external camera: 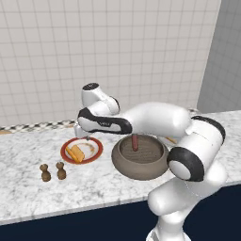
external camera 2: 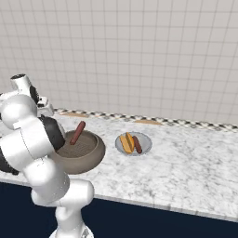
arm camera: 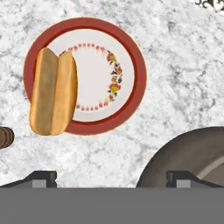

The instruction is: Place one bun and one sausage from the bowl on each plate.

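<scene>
Hovering with jaws spread wide and empty, the gripper (arm camera: 111, 177) hangs above the red-rimmed plate (external camera: 96, 142), whose bun (arm camera: 53, 97) overhangs the left rim, likely just released, while its sausage (external camera: 135, 142) leans in the bowl (external camera: 140, 166).

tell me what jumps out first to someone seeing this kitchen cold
The big white arm sweeping across the marble counter, its open end effector above the red-rimmed plate, where a bun lies on the rim. Beside it, a sausage leans in the brown bowl.
</scene>
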